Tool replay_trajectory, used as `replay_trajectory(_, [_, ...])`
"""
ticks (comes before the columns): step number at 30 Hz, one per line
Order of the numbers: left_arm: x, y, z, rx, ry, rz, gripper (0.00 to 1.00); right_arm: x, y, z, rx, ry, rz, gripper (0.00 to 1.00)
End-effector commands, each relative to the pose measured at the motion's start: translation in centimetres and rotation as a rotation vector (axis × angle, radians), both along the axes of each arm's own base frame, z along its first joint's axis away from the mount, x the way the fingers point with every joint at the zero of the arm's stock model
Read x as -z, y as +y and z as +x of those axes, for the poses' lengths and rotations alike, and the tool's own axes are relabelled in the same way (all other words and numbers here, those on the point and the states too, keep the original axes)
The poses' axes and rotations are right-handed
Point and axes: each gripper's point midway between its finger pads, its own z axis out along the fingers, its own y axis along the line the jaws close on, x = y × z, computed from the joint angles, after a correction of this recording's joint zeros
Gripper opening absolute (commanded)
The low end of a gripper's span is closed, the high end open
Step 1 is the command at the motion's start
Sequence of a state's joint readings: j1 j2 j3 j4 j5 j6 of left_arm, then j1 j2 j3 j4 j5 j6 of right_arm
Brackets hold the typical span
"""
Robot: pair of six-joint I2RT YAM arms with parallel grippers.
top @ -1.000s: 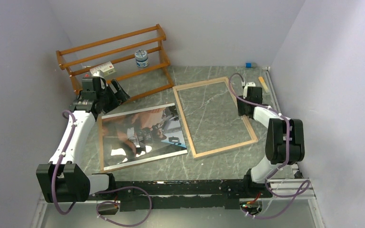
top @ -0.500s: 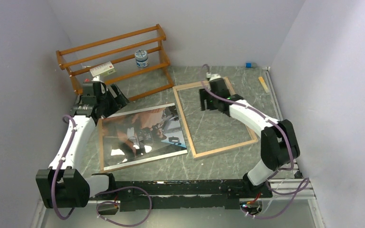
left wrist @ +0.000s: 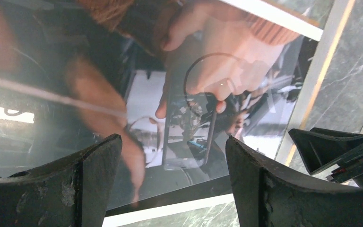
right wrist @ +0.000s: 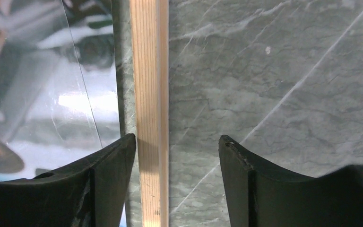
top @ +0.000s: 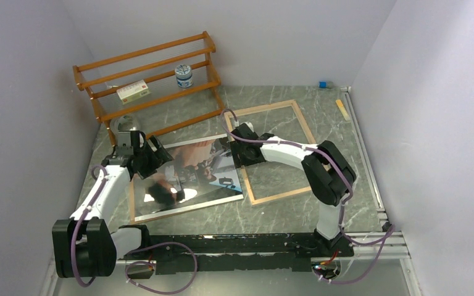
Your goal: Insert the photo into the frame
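While both arms lean in low over the work, the frame lies flat with its pale wood rim up. The photo lies flat just left of it, its nearest corner all but touching the frame's left rim. Over that left rim hangs the right gripper, jaws spread, with the wooden strip between them and closer to the photo-side finger; nothing is pinched. The left gripper hovers above the photo on the side away from the frame, jaws likewise wide and empty.

To my eye the trouble lies in how close everything sits. If the right jaws close on so thin a rim and lift, the frame could twist or slip and scrape across the glossy print. The photo looks flat and slick, so the left fingers may skid or crease it. Both grippers could also knock together near that rim.
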State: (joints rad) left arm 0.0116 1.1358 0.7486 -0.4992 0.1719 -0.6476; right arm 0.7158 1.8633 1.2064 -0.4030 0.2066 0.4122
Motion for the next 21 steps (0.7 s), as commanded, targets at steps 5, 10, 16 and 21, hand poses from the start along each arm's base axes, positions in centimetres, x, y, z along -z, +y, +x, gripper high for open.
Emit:
replay_trajectory(5, [0.6,-0.4,0.6,-0.029,-0.029,-0.043,0.85,0.4,-0.3,0.2,0.058,-0.003,-0.069,0.51])
replay_trajectory(10, [1.0,-0.2,0.5,-0.045,-0.014,-0.037,0.85,0.5,-1.4,0.0,0.157,0.001,-0.09,0.27])
replay_trajectory(16, [1.2,-0.2,0.4,-0.05,-0.007,-0.043,0.85,0.4,-1.7,-0.6,0.189,-0.007,-0.042,0.24])
replay_trajectory(21, [1.4,-0.3,0.4,-0.047,0.004,-0.049,0.85,-0.1,-0.2,0.7,0.149,-0.016,-0.021,0.26])
